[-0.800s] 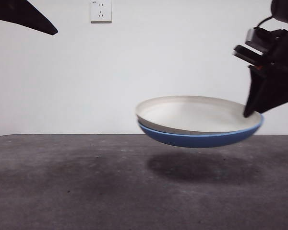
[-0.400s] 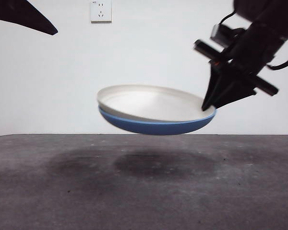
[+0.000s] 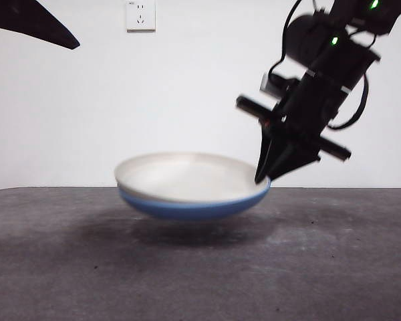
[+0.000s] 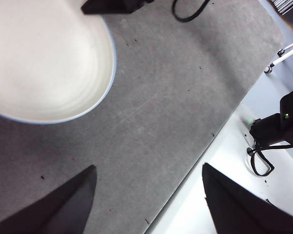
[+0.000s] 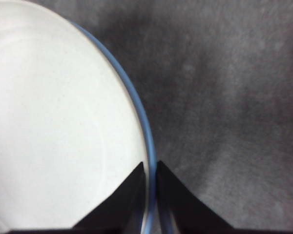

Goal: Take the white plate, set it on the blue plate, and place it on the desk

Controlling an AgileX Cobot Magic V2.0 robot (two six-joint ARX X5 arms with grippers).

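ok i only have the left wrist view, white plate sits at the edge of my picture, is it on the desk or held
Observer: Held. The right gripper is shut on the rim of the stacked plates, and the front view shows them clear of the desk, a shadow beneath.
Operator: stacked? i see mostly white
Observer: The white plate sits nested in the blue plate; the blue underside shows from the front.
Operator: level or tipped
Observer: Roughly level; I cannot tell a clear tilt.
Operator: and my gripper
Observer: The left gripper is open, over bare desk and the desk's edge.
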